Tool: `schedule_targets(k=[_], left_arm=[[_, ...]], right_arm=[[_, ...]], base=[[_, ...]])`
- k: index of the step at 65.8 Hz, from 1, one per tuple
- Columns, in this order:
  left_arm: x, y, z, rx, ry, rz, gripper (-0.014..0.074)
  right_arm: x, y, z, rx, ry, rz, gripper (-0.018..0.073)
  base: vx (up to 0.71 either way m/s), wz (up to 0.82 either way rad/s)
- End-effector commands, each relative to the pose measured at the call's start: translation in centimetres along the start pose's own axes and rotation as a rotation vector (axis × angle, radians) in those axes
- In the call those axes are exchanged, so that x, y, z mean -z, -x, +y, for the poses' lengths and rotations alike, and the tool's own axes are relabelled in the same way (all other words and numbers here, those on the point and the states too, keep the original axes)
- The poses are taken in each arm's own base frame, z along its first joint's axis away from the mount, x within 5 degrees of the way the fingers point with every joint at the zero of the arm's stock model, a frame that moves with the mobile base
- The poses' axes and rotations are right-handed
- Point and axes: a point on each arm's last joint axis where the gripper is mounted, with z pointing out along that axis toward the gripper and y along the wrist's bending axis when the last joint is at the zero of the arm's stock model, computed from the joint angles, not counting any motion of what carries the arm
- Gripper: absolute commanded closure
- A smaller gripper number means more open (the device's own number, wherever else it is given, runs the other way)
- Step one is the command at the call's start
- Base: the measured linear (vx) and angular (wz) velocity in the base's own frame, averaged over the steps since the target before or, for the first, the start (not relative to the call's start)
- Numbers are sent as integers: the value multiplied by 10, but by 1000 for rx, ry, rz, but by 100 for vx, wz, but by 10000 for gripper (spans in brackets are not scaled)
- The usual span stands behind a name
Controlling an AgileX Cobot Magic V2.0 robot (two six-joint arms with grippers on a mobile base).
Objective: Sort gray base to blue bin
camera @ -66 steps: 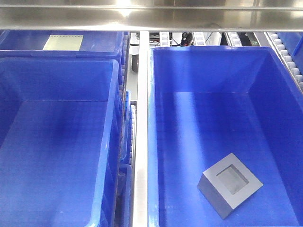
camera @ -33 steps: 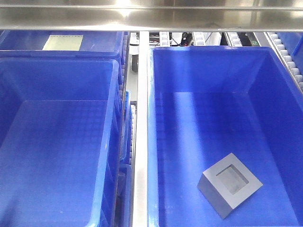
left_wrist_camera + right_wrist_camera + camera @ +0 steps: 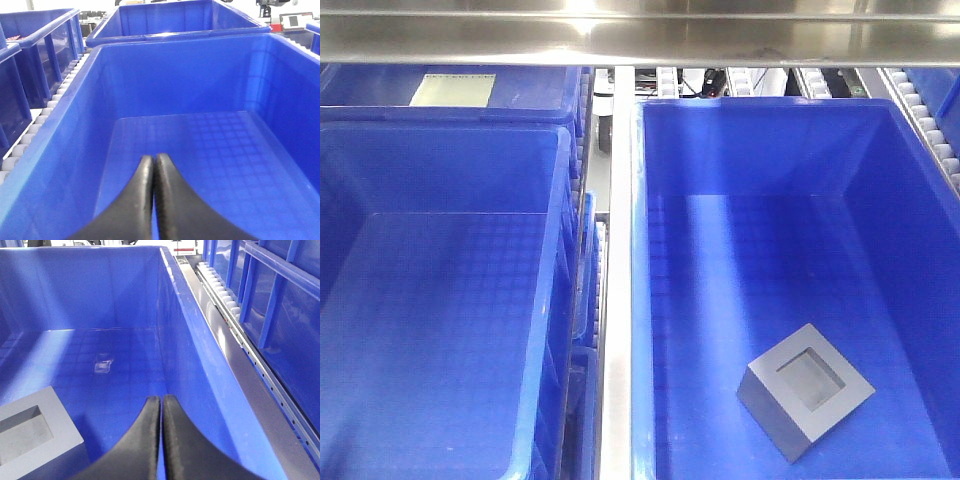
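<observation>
The gray base lies on the grid floor of the right blue bin, near its front right, recess facing up. It also shows in the right wrist view at the lower left. My right gripper is shut and empty, above the bin floor just right of the base, close to the bin's right wall. My left gripper is shut and empty over the left blue bin, which holds nothing. Neither gripper shows in the front view.
A second blue bin stands at the left, and a blue bin with a pale label behind it. A metal rail runs between the bins. Roller tracks flank the right bin. A steel bar crosses the top.
</observation>
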Motion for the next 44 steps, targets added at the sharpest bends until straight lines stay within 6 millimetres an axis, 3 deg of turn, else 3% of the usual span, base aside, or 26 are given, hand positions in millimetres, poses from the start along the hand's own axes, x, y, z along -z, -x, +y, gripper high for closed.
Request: schedule_targets(k=[1,44], left_arm=[[3,15,0,3,3,-113,594],[3,15,0,3,3,-113,594]], right_arm=[[-1,4,0,18,-4,-42,564],[-1,4,0,18,-4,-42,564]], base=[[0,0],[0,0]])
